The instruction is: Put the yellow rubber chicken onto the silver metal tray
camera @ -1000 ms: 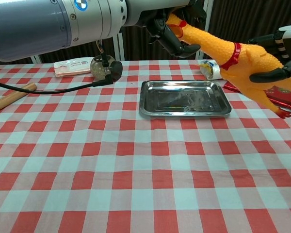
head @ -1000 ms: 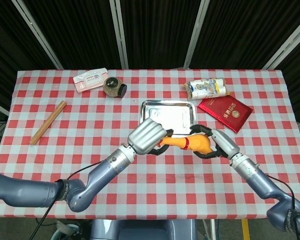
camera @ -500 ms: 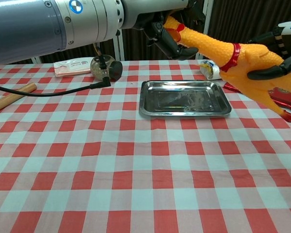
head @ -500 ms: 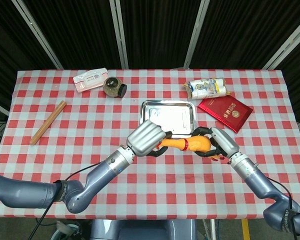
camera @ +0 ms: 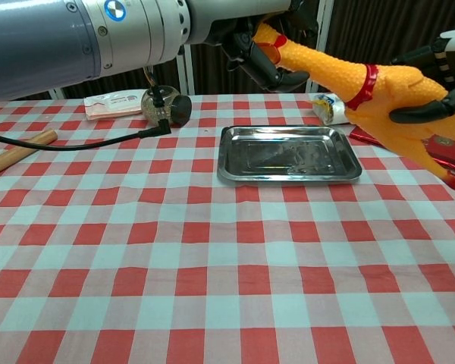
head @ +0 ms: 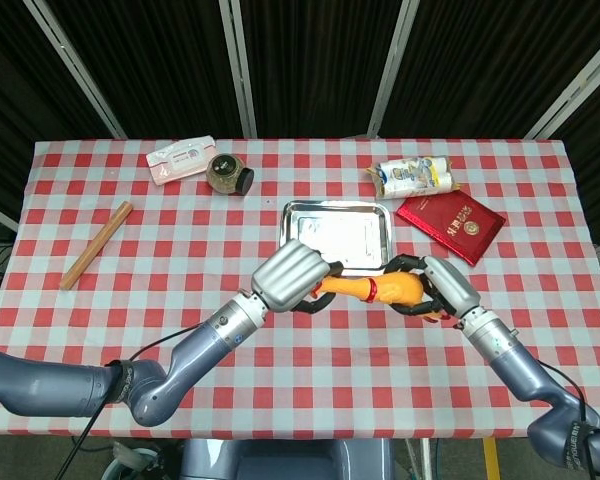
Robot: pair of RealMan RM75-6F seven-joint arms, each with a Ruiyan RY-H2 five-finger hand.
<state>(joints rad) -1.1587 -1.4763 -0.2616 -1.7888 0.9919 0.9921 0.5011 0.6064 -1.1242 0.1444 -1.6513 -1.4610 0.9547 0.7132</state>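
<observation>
A wooden stick (head: 96,244), small jar (head: 227,173), white packet (head: 181,158), snack roll (head: 413,178) and red booklet (head: 451,226) lie around.

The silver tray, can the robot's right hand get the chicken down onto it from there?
Probably yes. The right hand and left hand hold the chicken up beside the tray, which looks bare, with nothing between.

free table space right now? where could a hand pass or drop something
Open cloth: the whole near strip in front of the tray, and the left middle between the wooden stick and the tray. Crowded: the far right corner, where the red booklet and snack packet lie, and above the tray's near edge, where both hands hold the chicken.
</observation>
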